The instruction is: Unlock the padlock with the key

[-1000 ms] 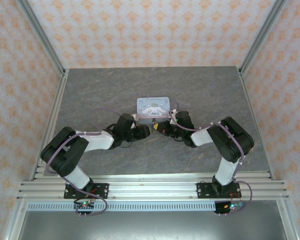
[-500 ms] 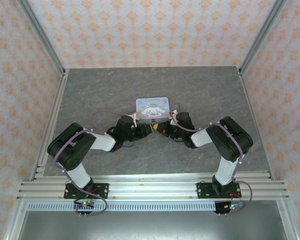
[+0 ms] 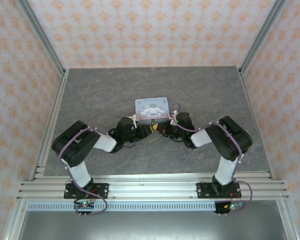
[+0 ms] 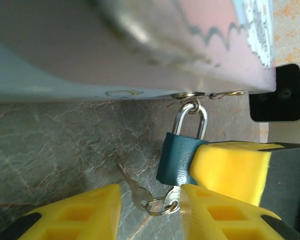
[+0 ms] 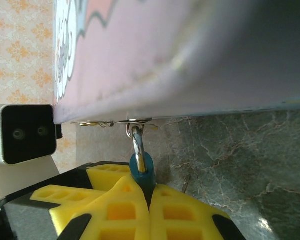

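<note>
**While my right end effector (image 5: 149, 192) clamped the padlock (image 4: 177, 157), the left stood part-open**

Where the padlock hung by its shackle from the tin's (image 3: 152, 107) front edge, just above the surface (image 4: 55, 150), the right's jaws were clenched on its teal body. My left end effector (image 4: 150, 212) was partly released, its fingers (image 4: 85, 212) either side of the keys (image 4: 134, 189) and ring (image 4: 160, 205). I counted one padlock, two keys, one tin and two end effectors.

Your small teal-blue padlock (image 5: 141, 167) was mostly buried between your right gripper's (image 5: 149, 187) yellow fingers (image 5: 117, 202), and the pastel rectangular tin (image 4: 140, 45) was blurry, cropped up top.
</note>
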